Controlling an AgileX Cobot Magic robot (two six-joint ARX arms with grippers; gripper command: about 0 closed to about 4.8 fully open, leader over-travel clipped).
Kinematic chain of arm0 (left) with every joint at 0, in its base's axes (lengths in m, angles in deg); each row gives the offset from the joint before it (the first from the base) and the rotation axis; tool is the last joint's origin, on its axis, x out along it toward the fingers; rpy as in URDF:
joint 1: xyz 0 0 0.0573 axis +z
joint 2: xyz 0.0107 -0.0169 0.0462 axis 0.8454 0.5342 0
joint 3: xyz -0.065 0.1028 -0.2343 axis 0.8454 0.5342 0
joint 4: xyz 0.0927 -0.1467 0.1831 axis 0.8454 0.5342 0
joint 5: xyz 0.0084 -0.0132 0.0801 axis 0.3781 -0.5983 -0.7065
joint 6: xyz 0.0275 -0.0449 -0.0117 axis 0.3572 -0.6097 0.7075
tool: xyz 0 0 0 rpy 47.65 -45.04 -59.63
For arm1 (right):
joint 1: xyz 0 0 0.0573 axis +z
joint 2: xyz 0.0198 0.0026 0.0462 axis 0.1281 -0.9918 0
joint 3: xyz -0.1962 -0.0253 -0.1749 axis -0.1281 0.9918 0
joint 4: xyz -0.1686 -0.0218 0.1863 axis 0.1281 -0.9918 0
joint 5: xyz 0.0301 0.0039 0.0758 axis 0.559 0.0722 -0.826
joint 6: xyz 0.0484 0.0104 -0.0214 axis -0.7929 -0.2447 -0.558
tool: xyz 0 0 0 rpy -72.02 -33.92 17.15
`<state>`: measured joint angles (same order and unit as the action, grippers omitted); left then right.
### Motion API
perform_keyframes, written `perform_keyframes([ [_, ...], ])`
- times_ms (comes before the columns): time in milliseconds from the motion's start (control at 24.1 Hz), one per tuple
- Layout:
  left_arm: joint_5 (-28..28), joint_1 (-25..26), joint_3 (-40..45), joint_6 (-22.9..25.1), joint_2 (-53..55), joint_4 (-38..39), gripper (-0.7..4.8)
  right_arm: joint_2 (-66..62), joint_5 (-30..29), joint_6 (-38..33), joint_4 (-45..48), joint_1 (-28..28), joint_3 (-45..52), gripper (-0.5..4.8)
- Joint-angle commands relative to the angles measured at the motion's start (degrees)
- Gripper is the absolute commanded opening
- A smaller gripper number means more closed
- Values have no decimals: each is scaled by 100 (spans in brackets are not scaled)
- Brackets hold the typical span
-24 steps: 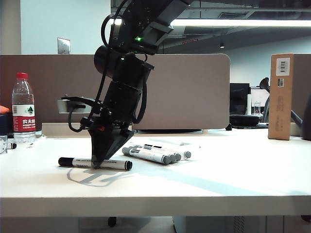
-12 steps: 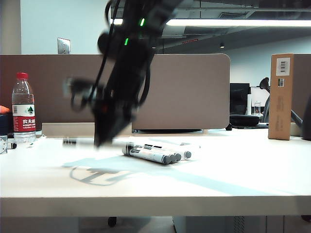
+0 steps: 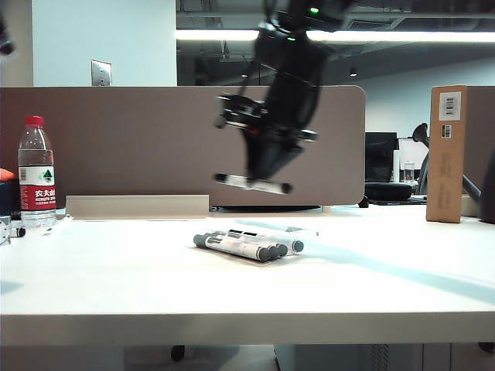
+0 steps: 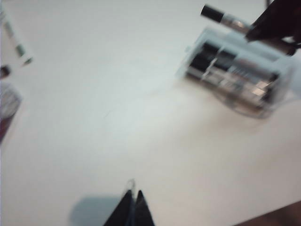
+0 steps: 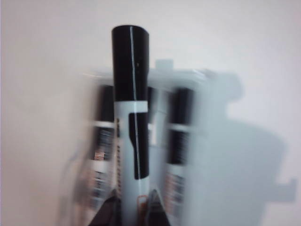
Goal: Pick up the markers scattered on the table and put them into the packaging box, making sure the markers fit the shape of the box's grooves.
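My right gripper [image 3: 261,179] hangs in the air above the packaging box [image 3: 298,231], shut on a white marker [image 3: 232,181] with black ends, held nearly level. In the right wrist view this marker [image 5: 130,117] runs out from between the jaws of the right gripper [image 5: 134,207], over the clear box [image 5: 160,70], which holds several markers [image 5: 178,132]. The packed markers [image 3: 247,246] lie side by side on the white table [image 3: 371,286]. My left gripper [image 4: 133,195] is shut and empty, over bare table, well away from the box [image 4: 282,89].
A water bottle [image 3: 36,174] with a red cap stands at the far left. Beside it at the table's left edge lies another pen-like item [image 4: 16,42]. A tall brown cardboard box [image 3: 448,153] stands at the back right. A partition wall runs behind the table.
The right gripper has lifted the marker off the table at the left and swung it up and to the right, over the box. The packed markers have not moved.
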<state>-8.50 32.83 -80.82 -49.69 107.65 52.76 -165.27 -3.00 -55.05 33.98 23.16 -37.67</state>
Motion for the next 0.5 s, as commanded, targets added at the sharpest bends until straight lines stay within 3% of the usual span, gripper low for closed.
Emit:
perform_keyframes([
  [42, 721, -7, -20, 131, 260, -734, -5, 46, 90, -72, -103, -77, -11, -9],
  [499, 765, -11, -20, 144, 1080, -817, -5, -96, 46, -76, -186, -66, -4, -9],
])
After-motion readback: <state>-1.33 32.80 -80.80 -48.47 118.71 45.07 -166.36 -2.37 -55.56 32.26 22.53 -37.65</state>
